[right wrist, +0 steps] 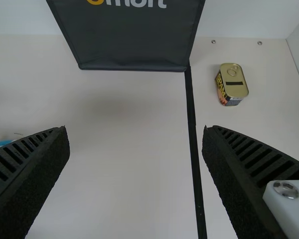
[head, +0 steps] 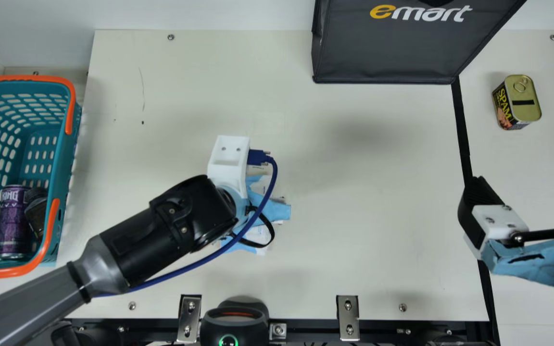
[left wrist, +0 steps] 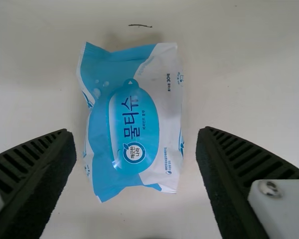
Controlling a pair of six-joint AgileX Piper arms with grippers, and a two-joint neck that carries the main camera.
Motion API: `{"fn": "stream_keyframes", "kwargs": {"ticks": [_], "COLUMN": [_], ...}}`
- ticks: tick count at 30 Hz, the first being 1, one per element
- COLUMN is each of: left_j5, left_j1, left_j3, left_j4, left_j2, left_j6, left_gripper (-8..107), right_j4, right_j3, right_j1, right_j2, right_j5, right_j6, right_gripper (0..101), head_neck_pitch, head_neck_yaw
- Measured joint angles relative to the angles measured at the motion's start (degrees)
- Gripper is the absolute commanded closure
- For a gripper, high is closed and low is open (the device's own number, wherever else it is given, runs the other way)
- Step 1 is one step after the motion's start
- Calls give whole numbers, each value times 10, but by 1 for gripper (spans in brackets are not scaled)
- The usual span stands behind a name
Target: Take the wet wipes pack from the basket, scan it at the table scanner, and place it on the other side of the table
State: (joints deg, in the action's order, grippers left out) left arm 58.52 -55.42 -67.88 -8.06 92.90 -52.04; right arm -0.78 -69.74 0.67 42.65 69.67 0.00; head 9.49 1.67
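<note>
Nearest is the left arm (head: pixel 135 252), slanting from the near left. Its gripper (head: pixel 229 166) hovers, fingers spread, above the wet wipes pack (left wrist: pixel 132 129), right of the basket (head: pixel 67 168). Rightward, the right gripper (head: pixel 524 187) hangs with fingers apart.

Your rounded black scanner (head: pixel 255 329), orange-handled teal plastic basket (head: pixel 66 161) and dark-grey boxy fabric bag (head: pixel 387 53) marked a shop-style checkout.

the blue-white wet wipes pack (left wrist: pixel 132 124) lies flat on the table (head: pixel 378 192).
</note>
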Motion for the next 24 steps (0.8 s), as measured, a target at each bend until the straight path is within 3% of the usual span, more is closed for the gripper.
{"fn": "stream_keyframes", "kwargs": {"ticks": [24], "left_j5": [-71], "left_j1": [14], "left_j3": [48], "left_j4": [29], "left_j2": [49], "left_j6": [19], "left_gripper": [9], "right_j4": [0], "right_j3": [0], "right_j1": [0], "right_j2": [0], "right_j5": [-1], "right_j6": [0], "right_gripper": [6], "head_neck_pitch": [0], "head_neck_yaw": [0]}}
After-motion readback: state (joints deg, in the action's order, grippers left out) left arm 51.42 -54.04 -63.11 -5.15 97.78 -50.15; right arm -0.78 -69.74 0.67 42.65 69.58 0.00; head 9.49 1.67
